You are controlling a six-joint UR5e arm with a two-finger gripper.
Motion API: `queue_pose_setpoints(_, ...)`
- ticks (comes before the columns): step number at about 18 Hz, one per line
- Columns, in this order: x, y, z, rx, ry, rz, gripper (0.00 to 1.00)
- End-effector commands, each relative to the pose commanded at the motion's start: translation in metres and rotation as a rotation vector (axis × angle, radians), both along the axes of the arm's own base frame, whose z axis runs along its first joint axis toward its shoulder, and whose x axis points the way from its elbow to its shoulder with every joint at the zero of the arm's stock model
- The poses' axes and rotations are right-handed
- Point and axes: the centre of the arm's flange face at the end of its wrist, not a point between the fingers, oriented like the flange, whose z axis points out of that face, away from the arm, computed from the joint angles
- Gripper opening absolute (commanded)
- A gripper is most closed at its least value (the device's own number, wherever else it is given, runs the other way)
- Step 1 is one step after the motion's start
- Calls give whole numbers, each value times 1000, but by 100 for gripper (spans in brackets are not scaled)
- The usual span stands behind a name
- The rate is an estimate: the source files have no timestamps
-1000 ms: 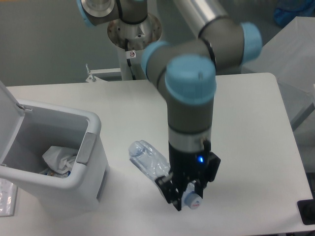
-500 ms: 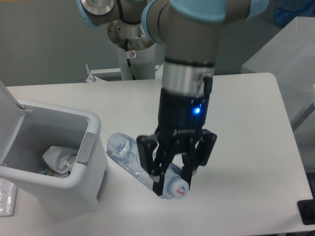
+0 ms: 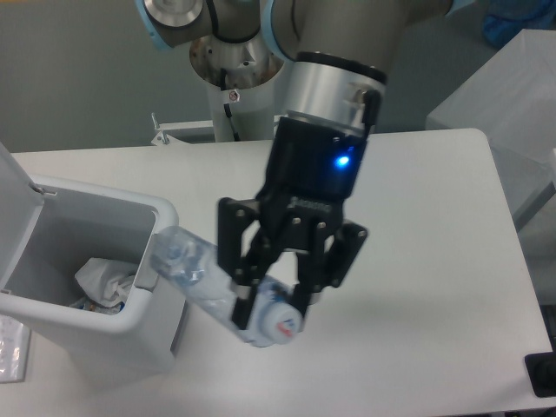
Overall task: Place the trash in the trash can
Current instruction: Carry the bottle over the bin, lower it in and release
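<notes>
My gripper [image 3: 269,300] is shut on the crushed clear plastic bottle [image 3: 204,278], holding it near its white-capped end. The bottle hangs tilted in the air, and its far end reaches over the right rim of the trash can [image 3: 104,334]. That white bin stands at the left with its flip lid [image 3: 16,213] raised. A crumpled white tissue wad [image 3: 102,280] lies inside the bin.
The arm's base column [image 3: 228,82] stands at the back of the white table [image 3: 434,217]. A grey latch tab [image 3: 149,261] sits on the bin's right wall. A dark object [image 3: 540,373] shows at the lower right corner.
The gripper has lifted the bottle off the table and carried it left and up. The bottle's far end now overlaps the bin's rim.
</notes>
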Motion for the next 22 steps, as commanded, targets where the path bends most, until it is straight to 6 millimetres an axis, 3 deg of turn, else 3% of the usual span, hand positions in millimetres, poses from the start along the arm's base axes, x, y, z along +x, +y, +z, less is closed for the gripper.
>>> queue_pose_setpoints(4, 55, 21, -7, -2, -2, -80, 31)
queue_pose_setpoints(7, 81, 29, -17, -11, -4, -112, 31)
queue_pose_setpoints(14, 93, 16, -54, -39, 80, -199, 37)
queue_pose_setpoints(18, 95, 14, -72, -57, 126, -254, 60)
queue_pose_setpoints(19, 95, 14, -73, -57, 134, -261, 77)
queue_pose_setpoints(20, 95, 14, -75, -60, 137, -264, 88)
queue_pose_setpoints(22, 95, 14, -75, -62, 141, -264, 100)
